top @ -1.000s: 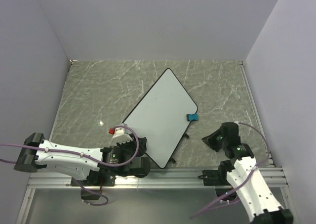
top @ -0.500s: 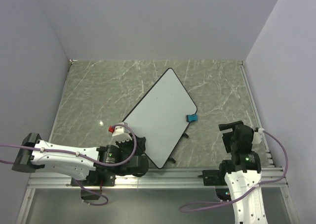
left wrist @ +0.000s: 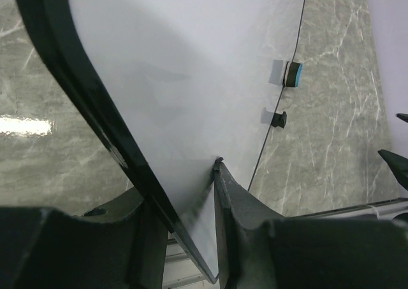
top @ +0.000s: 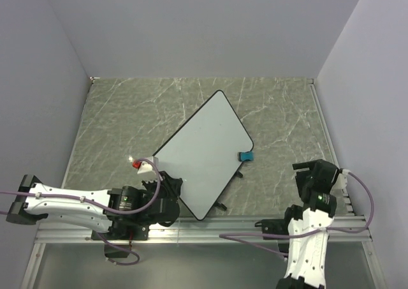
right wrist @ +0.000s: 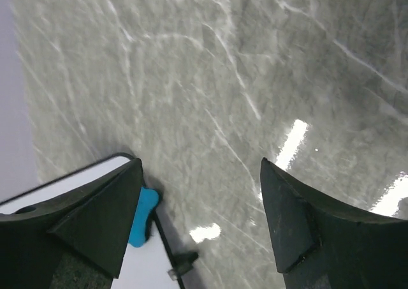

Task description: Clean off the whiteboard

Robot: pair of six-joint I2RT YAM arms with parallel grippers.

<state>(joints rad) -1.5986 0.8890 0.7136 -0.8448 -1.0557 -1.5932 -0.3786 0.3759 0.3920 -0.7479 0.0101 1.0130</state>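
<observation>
Left gripper [left wrist: 185,225] is raised at the near edge, its arm laid out almost flat along the rail. It's clamped on the near-left rim of the whiteboard [top: 201,150], and the rim runs between its fingers [left wrist: 239,215]. That edge is off the table [top: 127,110]. Right gripper [right wrist: 199,219] has jaws spread with nothing between them. Its arm is folded upright at the right, aimed down at bare marble. The board's corner lies just past its left finger. Count: two arms, one board, one blue eraser [top: 246,155] and two black feet [top: 221,205]. The board lies diagonally ahead of the left gripper with no marks showing. The eraser touches its right edge, beyond the feet. Versus a second ago, the left arm has pulled back leftward and the board shifted slightly with it. The right arm swung from leaning toward the board to upright, farther right.
</observation>
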